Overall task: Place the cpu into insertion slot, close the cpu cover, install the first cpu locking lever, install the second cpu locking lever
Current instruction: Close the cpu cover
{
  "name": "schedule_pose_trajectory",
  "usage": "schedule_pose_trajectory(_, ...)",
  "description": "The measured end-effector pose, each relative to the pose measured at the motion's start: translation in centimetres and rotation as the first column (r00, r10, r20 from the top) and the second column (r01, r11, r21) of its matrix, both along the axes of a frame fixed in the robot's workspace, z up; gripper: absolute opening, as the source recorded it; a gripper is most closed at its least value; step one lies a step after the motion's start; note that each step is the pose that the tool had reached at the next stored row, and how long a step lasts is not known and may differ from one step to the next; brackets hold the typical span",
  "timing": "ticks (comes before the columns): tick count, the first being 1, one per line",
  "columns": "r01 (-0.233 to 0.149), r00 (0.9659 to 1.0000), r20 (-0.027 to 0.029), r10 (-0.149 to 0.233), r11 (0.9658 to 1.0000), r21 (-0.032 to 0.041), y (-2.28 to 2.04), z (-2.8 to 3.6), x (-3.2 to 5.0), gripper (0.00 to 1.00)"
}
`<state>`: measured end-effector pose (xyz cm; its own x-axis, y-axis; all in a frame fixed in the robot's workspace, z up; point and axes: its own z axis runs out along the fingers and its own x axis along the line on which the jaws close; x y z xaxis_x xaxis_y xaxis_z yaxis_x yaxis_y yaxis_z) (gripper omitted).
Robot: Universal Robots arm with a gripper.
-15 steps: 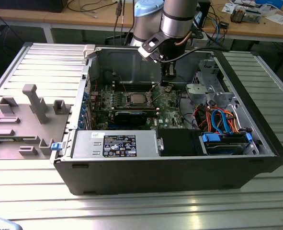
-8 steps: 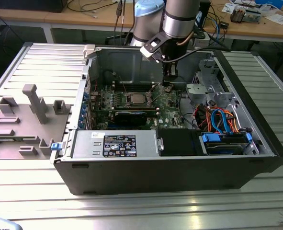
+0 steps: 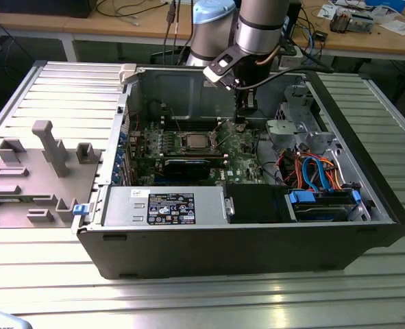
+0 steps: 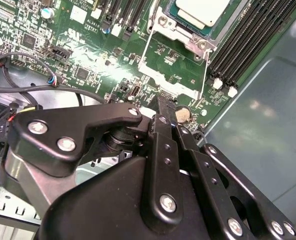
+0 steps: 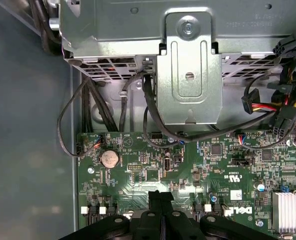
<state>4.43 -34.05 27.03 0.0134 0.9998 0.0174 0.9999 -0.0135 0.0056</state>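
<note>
**Open computer case (image 3: 257, 233), arm lowered inside.** We see the claw (image 3: 240, 118) poised close above the green circuit board (image 4: 102, 55). In both wrist views its fingers are clenched against one another and we find nothing between them.

The insertion slot (image 3: 180, 142) lies near the claw, toward the exterior view's left of it and at much the same depth in the case. In the second wrist view it sits beyond the fingertips (image 4: 164, 111), across a strip of bare board.

The cpu cover (image 4: 177, 31) appears to stand open on the claw's side of the slot as a silvery frame. The cpu (image 4: 202, 7) is seated inside the slot, with its dull metal top uncovered. Being square, the chip offers no long axis.

A coin cell (image 4: 181, 115) rests just beside the fingertips.
</note>
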Motion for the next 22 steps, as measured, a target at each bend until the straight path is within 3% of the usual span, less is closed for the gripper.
schedule_pose_trajectory(22,0.0,1.0,0.0,0.0,1.0,0.0,0.0,0.0,1.62,0.11)
